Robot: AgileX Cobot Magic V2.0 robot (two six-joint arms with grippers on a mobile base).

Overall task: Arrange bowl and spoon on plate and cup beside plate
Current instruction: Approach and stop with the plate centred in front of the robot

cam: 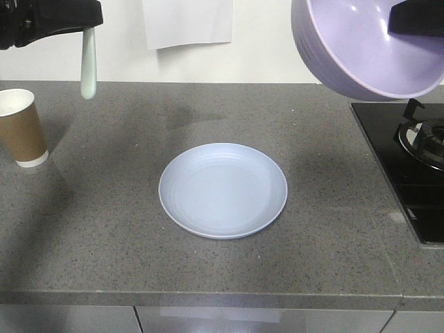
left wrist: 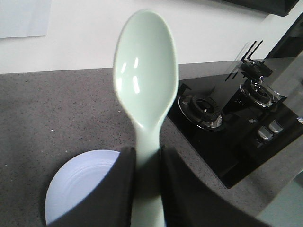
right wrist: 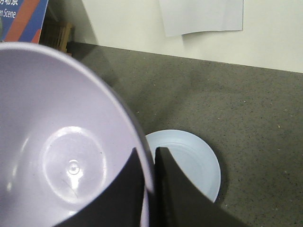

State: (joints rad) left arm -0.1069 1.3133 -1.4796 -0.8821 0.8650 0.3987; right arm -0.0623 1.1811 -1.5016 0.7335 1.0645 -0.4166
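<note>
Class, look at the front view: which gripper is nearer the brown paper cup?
Left. The left gripper, holding the spoon, hangs above the counter close to the paper cup. The right gripper, holding the bowl, is beyond the plate.

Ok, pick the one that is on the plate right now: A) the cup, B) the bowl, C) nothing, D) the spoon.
C: the plate lies bare; the bowl hangs clamped in the right tool, the spoon in the left tool, and the cup stands apart on the counter.
</note>
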